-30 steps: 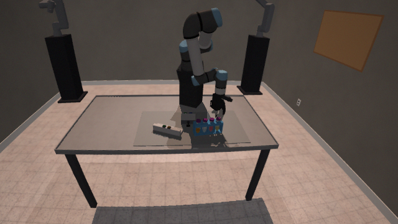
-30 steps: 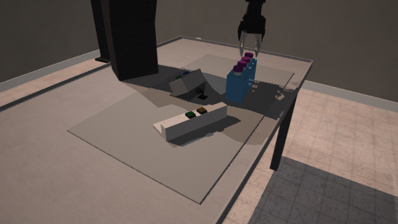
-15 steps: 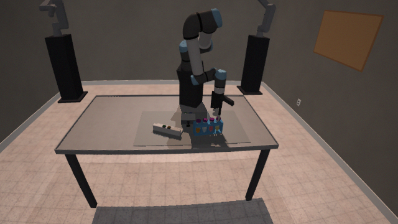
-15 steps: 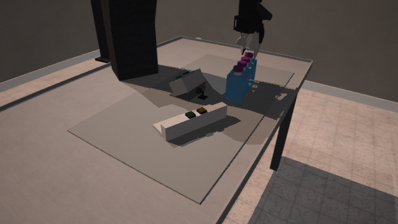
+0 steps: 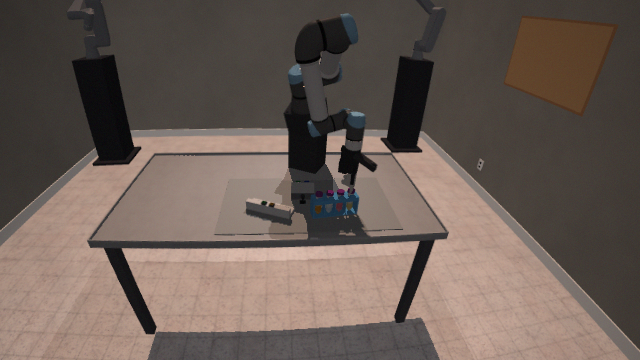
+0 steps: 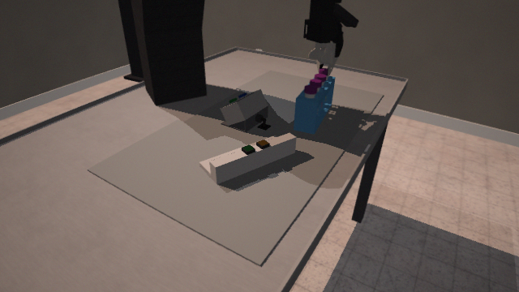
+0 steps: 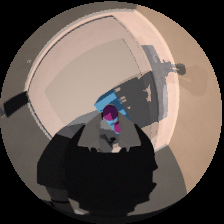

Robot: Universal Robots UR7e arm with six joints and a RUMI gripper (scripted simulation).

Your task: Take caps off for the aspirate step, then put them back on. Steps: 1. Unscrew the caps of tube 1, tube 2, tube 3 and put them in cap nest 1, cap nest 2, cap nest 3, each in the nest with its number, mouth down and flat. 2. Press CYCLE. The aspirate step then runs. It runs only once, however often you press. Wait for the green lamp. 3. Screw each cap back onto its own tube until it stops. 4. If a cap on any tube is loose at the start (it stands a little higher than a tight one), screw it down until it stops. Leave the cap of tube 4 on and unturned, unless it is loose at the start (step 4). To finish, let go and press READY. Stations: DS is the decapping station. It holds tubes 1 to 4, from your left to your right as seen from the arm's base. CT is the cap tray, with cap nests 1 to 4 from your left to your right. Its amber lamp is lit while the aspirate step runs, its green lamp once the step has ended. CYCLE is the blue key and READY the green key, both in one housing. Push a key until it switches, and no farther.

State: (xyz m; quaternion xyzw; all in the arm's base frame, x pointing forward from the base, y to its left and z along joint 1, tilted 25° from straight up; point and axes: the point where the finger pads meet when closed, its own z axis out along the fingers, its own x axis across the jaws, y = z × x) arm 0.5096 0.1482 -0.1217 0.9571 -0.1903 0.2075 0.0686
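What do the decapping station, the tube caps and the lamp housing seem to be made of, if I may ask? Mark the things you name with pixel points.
The decapping station (image 5: 334, 212) (image 6: 305, 114) (image 7: 104, 103) looks like blue plastic, possibly painted: one even, opaque colour. The magenta caps (image 5: 330, 193) (image 6: 310, 89) (image 7: 110, 112) look like coloured plastic, uniformly tinted. The lamp housing (image 5: 278, 212) (image 6: 255, 162) could be matte plastic or painted metal; its pale faces show no grain.

In the middle of the top view, the tube rack (image 5: 335, 212) (image 6: 305, 114) (image 7: 106, 103) was bright blue, and its caps (image 5: 330, 193) (image 6: 310, 89) (image 7: 110, 112) were magenta-purple. The tube contents showed orange, whitish, pink and yellow, from left to right. The cap tray (image 5: 269, 209) (image 6: 255, 161) was off-white, with one dark green and one amber-brown lamp. At the upper right, an orange-tan board (image 5: 560, 64) had a browner border. Pinkish floor tiles (image 5: 280, 295) (image 6: 438, 170) formed a grid pattern.
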